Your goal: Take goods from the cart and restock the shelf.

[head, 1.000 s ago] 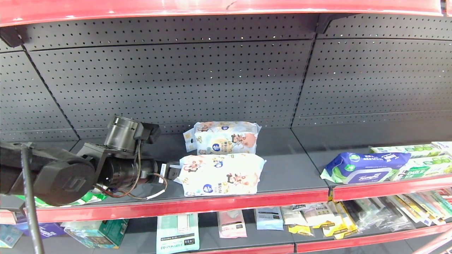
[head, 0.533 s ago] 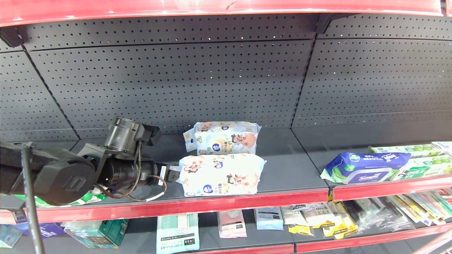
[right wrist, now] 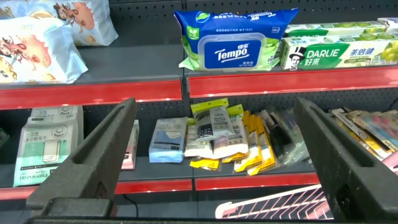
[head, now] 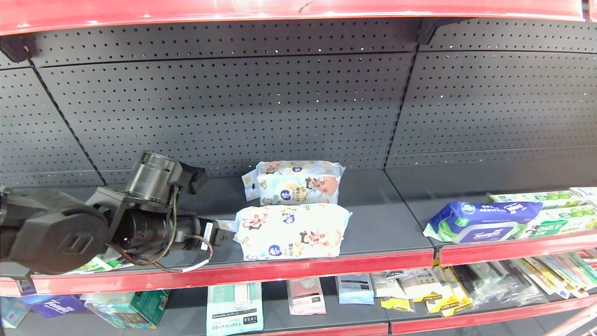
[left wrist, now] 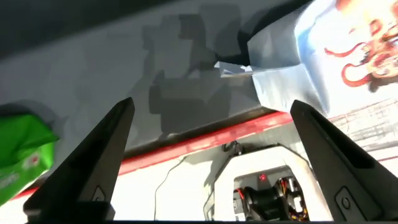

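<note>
Head view: left gripper [head: 223, 234] low over the dark shelf [head: 382, 224], just beside the sealed end of the front pack [head: 291, 231], which lies flat at the red front lip with the rear pack [head: 296, 182] close behind; blue pack [head: 482, 221] and green boxes [head: 552, 217] well apart to the right. Left wrist view: fingers [left wrist: 106, 149] spread apart, unclamped, front pack's end flap near one fingertip, green packet [left wrist: 18, 155] off to the other side. Right wrist view: right gripper [right wrist: 214, 106] spread wide, clamped on nothing, facing the shelf front with blue pack and green boxes side by side.
</note>
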### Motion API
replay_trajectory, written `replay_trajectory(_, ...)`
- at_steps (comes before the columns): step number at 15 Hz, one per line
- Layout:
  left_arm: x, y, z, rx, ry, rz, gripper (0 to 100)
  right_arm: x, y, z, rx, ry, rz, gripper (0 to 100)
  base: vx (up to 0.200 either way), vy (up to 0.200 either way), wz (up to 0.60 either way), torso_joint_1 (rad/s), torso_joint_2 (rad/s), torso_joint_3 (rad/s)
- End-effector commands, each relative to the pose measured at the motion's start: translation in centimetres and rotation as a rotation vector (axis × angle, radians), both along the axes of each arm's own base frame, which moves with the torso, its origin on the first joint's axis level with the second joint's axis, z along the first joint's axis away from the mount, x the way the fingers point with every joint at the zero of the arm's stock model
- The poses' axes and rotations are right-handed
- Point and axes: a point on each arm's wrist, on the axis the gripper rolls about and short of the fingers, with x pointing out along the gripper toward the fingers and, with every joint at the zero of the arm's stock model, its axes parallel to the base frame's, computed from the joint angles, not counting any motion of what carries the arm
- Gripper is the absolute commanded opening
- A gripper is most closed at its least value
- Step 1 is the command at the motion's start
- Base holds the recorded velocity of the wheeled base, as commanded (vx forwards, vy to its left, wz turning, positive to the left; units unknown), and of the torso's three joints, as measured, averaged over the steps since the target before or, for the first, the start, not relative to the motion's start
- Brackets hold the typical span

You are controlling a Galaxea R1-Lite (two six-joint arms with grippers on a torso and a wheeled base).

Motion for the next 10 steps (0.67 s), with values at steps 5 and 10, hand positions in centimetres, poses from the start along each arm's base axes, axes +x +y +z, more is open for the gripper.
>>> replay_trajectory(5,-7.3,3.9,4.2,-0.043,-0.143,0.052,100,0.0,0.0,0.0,-0.001,0.001,0.001,100,0.000,0.000,0.00,0.000,0.00,0.000)
replay_trajectory(10,-18.1,10.1,5.3,-0.071,-0.287,0.268,100,0.0,0.0,0.0,-0.001,0.001,0.001,100,0.000,0.000,0.00,0.000,0.00,0.000)
